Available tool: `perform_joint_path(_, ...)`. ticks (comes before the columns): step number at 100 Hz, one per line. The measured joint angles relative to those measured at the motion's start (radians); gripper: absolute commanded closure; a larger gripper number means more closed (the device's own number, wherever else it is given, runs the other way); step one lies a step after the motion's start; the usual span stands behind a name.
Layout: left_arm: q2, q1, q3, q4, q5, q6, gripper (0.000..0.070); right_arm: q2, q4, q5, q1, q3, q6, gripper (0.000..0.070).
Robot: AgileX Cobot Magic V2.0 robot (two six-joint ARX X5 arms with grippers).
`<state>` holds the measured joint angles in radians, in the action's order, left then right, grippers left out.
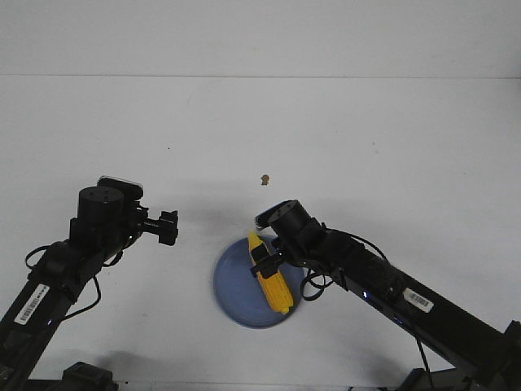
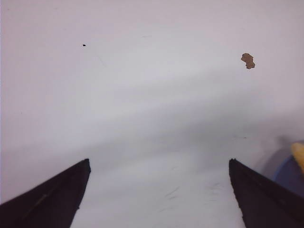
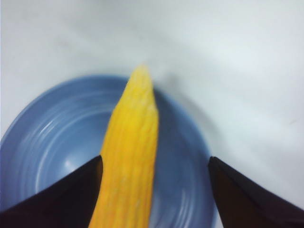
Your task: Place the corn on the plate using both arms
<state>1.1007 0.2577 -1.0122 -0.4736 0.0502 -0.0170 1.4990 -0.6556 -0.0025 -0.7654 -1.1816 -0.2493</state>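
Note:
The yellow corn (image 1: 275, 285) lies on the blue-lavender plate (image 1: 232, 287), its pointed tip reaching past the plate's far rim. My right gripper (image 1: 264, 262) is open and straddles the corn near its middle. In the right wrist view the corn (image 3: 130, 156) runs between the spread fingers, close against one finger and well apart from the other, over the plate (image 3: 47, 128). My left gripper (image 1: 168, 227) is open and empty over bare table to the left of the plate. In the left wrist view (image 2: 159, 161) only the plate's edge (image 2: 289, 175) and the corn's tip (image 2: 299, 154) show.
A small brown crumb (image 1: 264, 178) lies on the white table beyond the plate; it also shows in the left wrist view (image 2: 247, 60). A tiny dark speck (image 1: 168, 148) lies farther back on the left.

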Motion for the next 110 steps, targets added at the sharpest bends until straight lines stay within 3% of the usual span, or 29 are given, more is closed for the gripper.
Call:
perform_joint_path(14,0.000,0.000,0.000,0.015,0.000,0.000,0.0121,-0.095,0.066,0.034,0.039,0.003,0.035,0.0228)
perform_joint_path(43,-0.010,-0.019,0.000,0.050,0.000,0.000,0.0120,-0.395,0.093,0.265,0.254,0.027,0.085,0.0228)
perform_joint_path(74,-0.116,-0.055,0.010,0.075,-0.002,0.000,0.0121,-0.790,0.213,0.244,0.566,0.325,0.182,0.0228)
perform_joint_path(95,-0.310,-0.055,0.164,0.226,0.000,0.000,0.0123,-1.076,0.309,0.185,0.625,0.564,0.190,0.0228)
perform_joint_path(101,-0.380,-0.055,0.233,0.267,-0.001,0.000,0.0139,-1.149,0.310,0.185,0.625,0.613,0.190,0.0228)
perform_joint_path(110,-0.490,-0.055,0.342,0.299,-0.026,0.000,0.0228,-1.236,0.309,0.185,0.625,0.644,0.190,0.0229)
